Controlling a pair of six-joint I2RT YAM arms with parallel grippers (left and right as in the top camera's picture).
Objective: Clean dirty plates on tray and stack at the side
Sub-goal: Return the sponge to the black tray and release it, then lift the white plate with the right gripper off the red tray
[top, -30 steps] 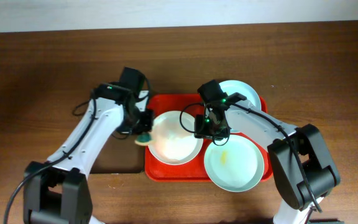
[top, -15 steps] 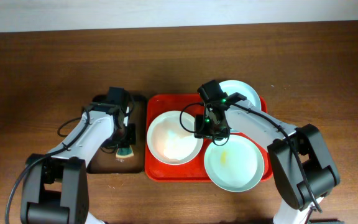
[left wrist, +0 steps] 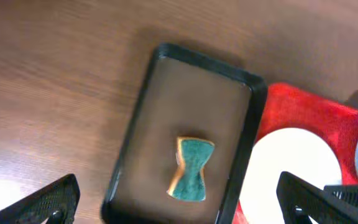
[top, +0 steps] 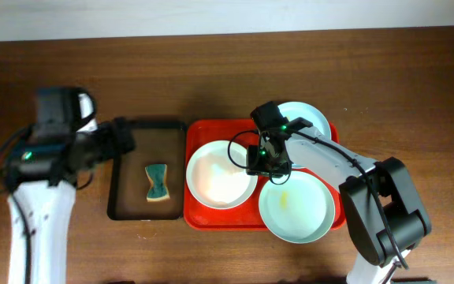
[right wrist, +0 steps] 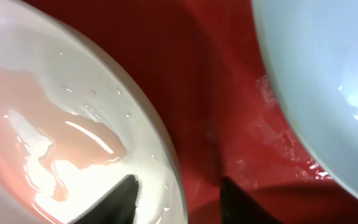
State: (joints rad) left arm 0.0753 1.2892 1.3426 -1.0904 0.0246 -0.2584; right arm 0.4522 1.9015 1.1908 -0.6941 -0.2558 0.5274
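1. Two grippers are in view. The left gripper (top: 123, 136) stands with its jaws wide apart and holds nothing. It hangs above the left end of the black tray (top: 131, 162). In the left wrist view its fingers (left wrist: 55, 199) frame that tray from either side.
2. The right gripper (right wrist: 182, 196) is about half open, low over the red tray (top: 199, 217). It straddles the right-hand rim of the white plate (top: 221, 175). One finger (right wrist: 126, 196) is over the plate's wet inside and the other is over bare red.
3. Red shows between the rim and the outer finger, so the rim is not clamped. I cannot tell whether the inner finger touches the plate.
4. One green-and-yellow sponge (top: 158, 181) lies alone in the black tray, pinched at its waist.
5. Three plates sit on the red tray. Besides the white one, a pale blue-green plate (top: 296, 209) with a yellow smear overhangs the front rim.
6. The rear plate (top: 310, 118) is partly hidden by the right arm.
7. The left arm is motion-blurred in the overhead view. The left wrist view cuts off the red tray at its right edge and the white plate at the bottom.
8. Both trays lie side by side on the brown wooden table (top: 369, 71).
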